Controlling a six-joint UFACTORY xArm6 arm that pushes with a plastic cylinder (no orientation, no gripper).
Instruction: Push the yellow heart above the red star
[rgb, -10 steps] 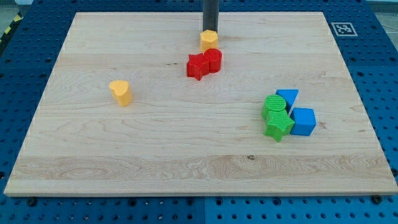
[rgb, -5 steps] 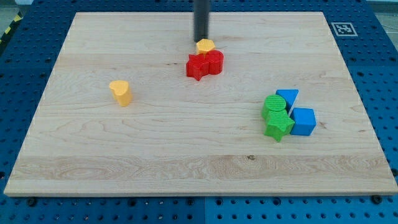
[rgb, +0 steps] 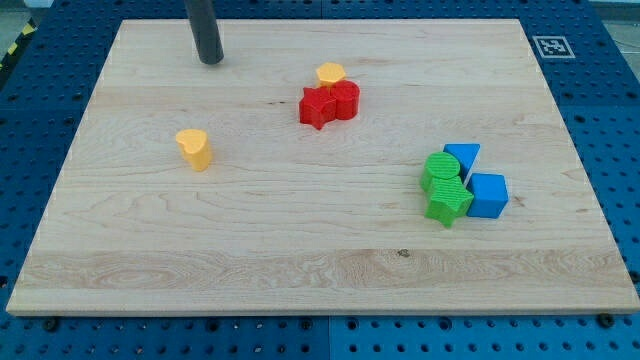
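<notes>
The yellow heart (rgb: 194, 148) lies on the left part of the wooden board (rgb: 300, 250). The red star (rgb: 318, 107) sits near the top middle, touching a red cylinder (rgb: 345, 99) on its right. A second small yellow block (rgb: 331, 74) sits just above the two red blocks, touching them. My tip (rgb: 210, 59) is near the board's top left, above and slightly right of the yellow heart, well apart from it and left of the red star.
At the right, a green cylinder (rgb: 441, 171), a green star (rgb: 448, 205), a blue triangle (rgb: 462, 156) and a blue cube (rgb: 487, 195) are clustered together. A marker tag (rgb: 551, 46) is at the board's top right corner.
My tip has left the small yellow block and moved left along the board's top. The small yellow block shifted down slightly against the red blocks. The yellow heart has not moved.
</notes>
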